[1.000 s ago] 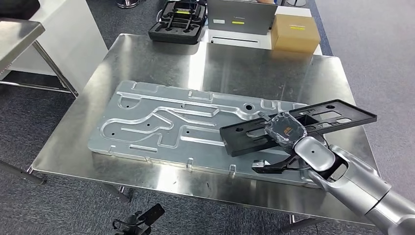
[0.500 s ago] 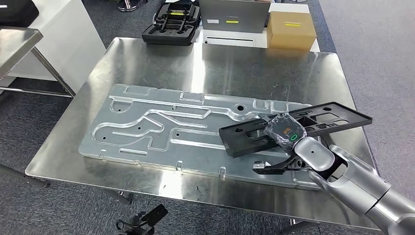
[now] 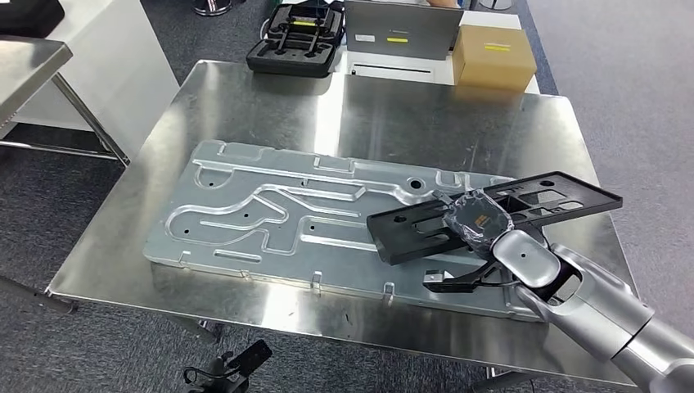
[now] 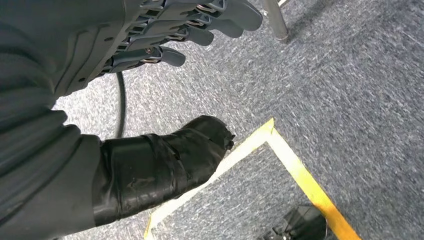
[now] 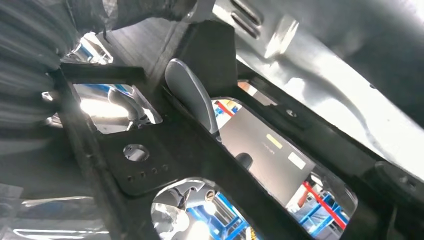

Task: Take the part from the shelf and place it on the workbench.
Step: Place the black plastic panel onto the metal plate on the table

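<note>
You had the right hand [image 3: 479,219] gripping the long flat black plastic frame part [image 3: 499,213] near its middle, held over the right end of the stamped silver metal panel [image 3: 270,213] that lay on the steel workbench [image 3: 385,106]. The part looked light and stiff, yet its many cut-outs left thin rails, so the solid middle section seemed the safest hold. It hung tilted, far end higher, probably above the panel. The left hand [image 4: 165,40] hung over grey carpet, fingers apart and holding nothing. Compared with half a second earlier, the whole view had shifted slightly; the grip looked unchanged.
</note>
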You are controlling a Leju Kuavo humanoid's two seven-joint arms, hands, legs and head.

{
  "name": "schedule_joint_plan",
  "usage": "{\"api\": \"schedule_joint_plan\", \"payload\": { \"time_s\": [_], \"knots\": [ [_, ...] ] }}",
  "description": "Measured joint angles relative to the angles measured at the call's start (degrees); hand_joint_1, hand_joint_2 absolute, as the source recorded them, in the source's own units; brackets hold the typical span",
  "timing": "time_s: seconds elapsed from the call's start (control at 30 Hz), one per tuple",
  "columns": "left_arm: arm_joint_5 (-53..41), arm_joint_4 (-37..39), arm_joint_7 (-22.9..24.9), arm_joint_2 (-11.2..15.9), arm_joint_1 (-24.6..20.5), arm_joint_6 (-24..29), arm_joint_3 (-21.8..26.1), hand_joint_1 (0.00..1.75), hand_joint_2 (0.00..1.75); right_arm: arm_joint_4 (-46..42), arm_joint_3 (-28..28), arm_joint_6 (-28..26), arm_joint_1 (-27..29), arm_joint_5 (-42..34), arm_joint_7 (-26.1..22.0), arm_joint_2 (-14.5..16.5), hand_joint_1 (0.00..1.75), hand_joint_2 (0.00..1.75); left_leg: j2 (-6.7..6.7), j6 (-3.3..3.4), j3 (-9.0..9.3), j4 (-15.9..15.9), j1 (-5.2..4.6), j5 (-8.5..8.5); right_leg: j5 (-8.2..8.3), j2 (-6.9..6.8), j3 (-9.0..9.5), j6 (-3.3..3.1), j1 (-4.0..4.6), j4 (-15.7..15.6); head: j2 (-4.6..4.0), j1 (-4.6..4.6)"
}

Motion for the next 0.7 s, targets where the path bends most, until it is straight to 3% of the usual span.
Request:
{"api": "schedule_joint_plan", "payload": {
  "time_s": [0.03, 0.07, 0.1, 0.2, 0.27, 0.4, 0.43, 0.5, 0.57, 0.6, 0.63, 0.7],
  "knots": [
    [0.0, 0.0, 0.0, 0.01, 0.05, -0.01, 0.0, 0.0, 1.75, 0.05, 0.07, 0.0, 0.1, 0.0, 0.0, -0.04, 1.75, 1.75, 0.0, 0.05, 0.03, 0.05, -0.02, -0.07, -0.66, 0.0, -1.49, 0.13, -0.03, 2.76, 0.0, 0.01],
    [0.0, 0.0, 0.0, -0.01, 0.09, -0.02, 0.0, 0.0, 1.75, 0.1, 0.15, 0.0, 0.17, 0.0, 0.0, -0.07, 1.75, 1.75, -0.01, 0.07, 0.06, 0.13, -0.01, -0.17, -0.29, -0.01, -2.14, 0.24, -0.09, 3.67, 0.0, 0.01],
    [0.0, 0.0, 0.0, -0.03, 0.13, -0.03, 0.0, 0.0, 1.75, 0.13, 0.21, 0.0, 0.19, 0.0, 0.0, -0.09, 1.75, 1.75, -0.03, 0.03, 0.12, 0.27, 0.03, -0.32, 1.05, -0.02, -1.75, 0.32, -0.18, 2.48, 0.0, 0.02],
    [0.0, 0.0, 0.0, -0.04, 0.07, -0.03, 0.0, 0.0, 1.75, 0.15, 0.32, -0.02, -0.02, 0.0, 0.0, -0.12, 1.75, 1.75, -0.13, -0.62, 0.0, 1.35, 0.07, -1.15, 5.61, -0.1, 2.74, 0.38, -0.43, -7.37, 0.0, 0.08],
    [0.0, 0.0, 0.0, -0.01, 0.07, -0.01, 0.0, 0.0, 1.75, 0.16, 0.47, -0.1, -0.07, 0.01, 0.0, -0.17, 1.75, 1.75, -0.21, -1.2, -0.35, 1.87, -0.12, -1.49, 5.91, -0.05, 4.13, -0.05, -0.32, -10.35, 0.0, 0.04],
    [-0.01, 0.0, 0.0, 0.02, 0.09, 0.0, 0.0, 0.0, 1.75, 0.14, 0.64, -0.27, -0.16, 0.02, 0.0, -0.22, 1.75, 1.75, -0.13, -2.11, -0.73, 2.97, -0.06, -2.47, 6.17, 0.06, 4.44, -1.49, -0.26, -10.84, 0.0, -0.16],
    [-0.02, 0.0, 0.0, 0.02, 0.05, 0.0, -0.01, 0.0, 1.75, 0.14, 0.65, -0.28, -0.21, 0.02, 0.0, -0.22, 1.75, 1.75, -0.09, -2.36, -1.62, 5.03, 0.03, -3.72, 6.2, 0.01, 4.6, -1.82, -0.29, -11.0, 0.0, -0.22],
    [-0.02, 0.0, 0.0, -0.01, 0.09, -0.01, -0.02, 0.0, 1.75, 0.14, 0.69, -0.28, -0.23, 0.02, 0.0, -0.22, 1.75, 1.75, -0.02, -2.72, -4.94, 12.08, 0.16, -7.04, 6.17, -0.07, 4.73, -2.19, -0.14, -11.07, 0.0, -0.37],
    [0.01, 0.0, 0.0, -0.03, 0.23, -0.01, -0.02, 0.0, 1.75, 0.14, 0.77, -0.28, -0.18, 0.02, 0.0, -0.22, 1.75, 1.75, -0.02, -2.76, -7.64, 17.27, 0.21, -8.38, 6.12, -0.06, 4.73, -2.32, 0.09, -11.04, 0.0, -0.37],
    [0.02, 0.0, 0.0, -0.03, 0.27, -0.01, -0.02, 0.0, 1.75, 0.14, 0.79, -0.28, -0.17, 0.02, 0.0, -0.22, 1.75, 1.75, -0.02, -2.62, -7.65, 17.0, 0.18, -7.53, 6.11, -0.03, 4.76, -2.35, 0.19, -11.02, 0.0, -0.37],
    [0.02, 0.0, 0.0, -0.02, 0.26, -0.01, -0.02, 0.0, 1.75, 0.14, 0.79, -0.28, -0.17, 0.02, 0.0, -0.22, 1.75, 1.75, -0.02, -2.34, -6.54, 14.51, 0.12, -5.74, 6.09, 0.01, 4.84, -2.37, 0.3, -11.01, 0.0, -0.37],
    [0.02, 0.0, 0.0, 0.07, 0.13, -0.01, -0.02, 0.0, 1.75, 0.14, 0.8, -0.28, -0.18, 0.02, 0.0, -0.22, 1.75, 1.75, -0.04, -1.49, -2.83, 6.86, -0.18, -2.18, 6.06, 0.07, 5.0, -2.36, 0.48, -11.05, 0.0, -0.33]
  ]
}}
